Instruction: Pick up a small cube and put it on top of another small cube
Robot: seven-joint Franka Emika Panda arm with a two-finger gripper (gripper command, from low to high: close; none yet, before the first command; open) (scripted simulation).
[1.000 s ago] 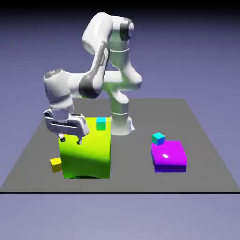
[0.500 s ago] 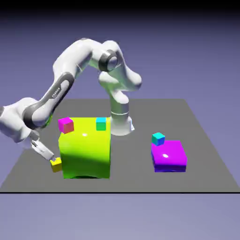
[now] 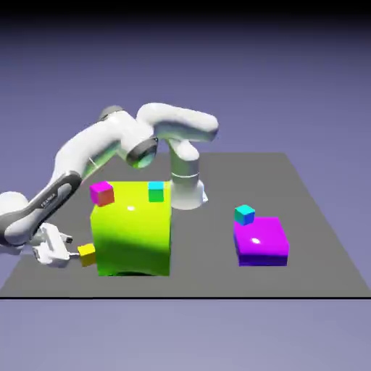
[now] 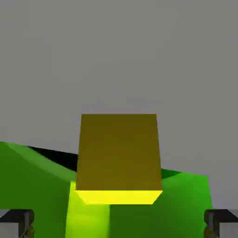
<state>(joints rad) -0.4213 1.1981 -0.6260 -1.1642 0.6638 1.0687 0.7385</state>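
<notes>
Claw (image 4: 119, 224) wide open, holding nothing, lined up with yellow cube (image 4: 119, 153) centred between its fingertips; arm comes in low from the side, probably because lime-green block (image 3: 133, 232) beside the cube limits access.

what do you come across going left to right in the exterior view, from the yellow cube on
yellow cube → lime-green block → robot base → purple block; small cubes on or by the blocks left out, they overlap
</notes>
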